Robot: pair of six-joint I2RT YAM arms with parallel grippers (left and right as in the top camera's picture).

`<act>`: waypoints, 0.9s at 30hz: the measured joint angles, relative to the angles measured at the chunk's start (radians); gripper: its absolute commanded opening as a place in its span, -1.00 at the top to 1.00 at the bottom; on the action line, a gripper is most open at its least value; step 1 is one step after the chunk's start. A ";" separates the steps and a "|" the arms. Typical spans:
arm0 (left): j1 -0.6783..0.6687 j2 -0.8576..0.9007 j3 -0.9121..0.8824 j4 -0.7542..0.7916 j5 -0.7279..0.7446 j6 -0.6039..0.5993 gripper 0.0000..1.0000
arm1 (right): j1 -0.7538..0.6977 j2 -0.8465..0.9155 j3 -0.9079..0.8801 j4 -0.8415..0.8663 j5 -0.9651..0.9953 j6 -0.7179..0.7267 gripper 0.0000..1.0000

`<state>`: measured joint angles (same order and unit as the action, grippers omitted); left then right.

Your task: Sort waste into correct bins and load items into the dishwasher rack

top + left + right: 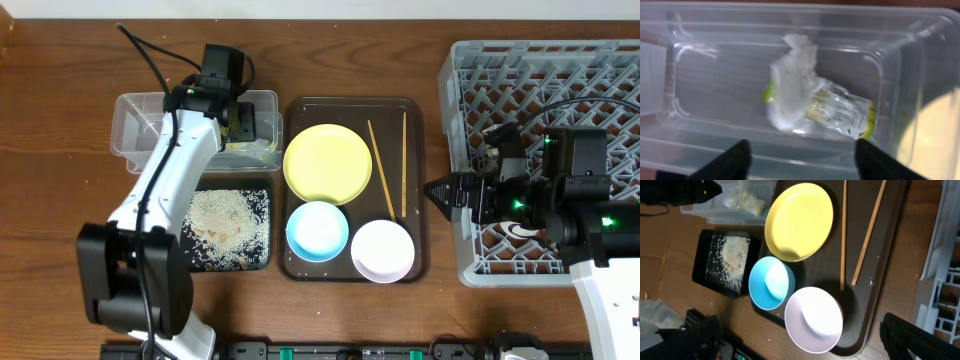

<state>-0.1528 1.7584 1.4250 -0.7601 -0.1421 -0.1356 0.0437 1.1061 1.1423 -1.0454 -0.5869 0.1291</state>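
Observation:
The white tissue (792,82) and the green-yellow wrapper (842,111) lie together in the clear tub (685,130), (130,108). My left gripper (800,159), (240,122) hangs open and empty just above them. White rice scraps (228,226) fill the black tray (265,188). On the brown serving tray (418,160) sit the yellow plate (327,163), the light-blue bowl (318,230), the white-pink bowl (382,250) and two chopsticks (381,168). My right gripper (440,191) is open and empty, above the gap between the serving tray and the grey rack (470,70).
The right wrist view shows the plate (799,221), both bowls (771,282) (814,318), the chopsticks (843,235) and the rice tray (702,262). The rack's wall (940,250) rises at the right. Black cables trail at the back left (150,55).

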 measured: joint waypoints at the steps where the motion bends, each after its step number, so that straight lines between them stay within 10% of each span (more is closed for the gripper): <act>1: -0.003 -0.013 0.000 -0.011 0.005 -0.001 -0.58 | 0.000 0.000 0.000 0.006 0.000 0.000 -0.98; 27: -0.113 -0.845 0.024 -0.247 0.027 -0.002 -0.80 | 0.000 0.000 0.000 0.134 0.016 0.001 -0.99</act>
<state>-0.2657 0.9138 1.4494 -1.0069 -0.1150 -0.1371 0.0437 1.1061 1.1423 -0.9112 -0.5713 0.1303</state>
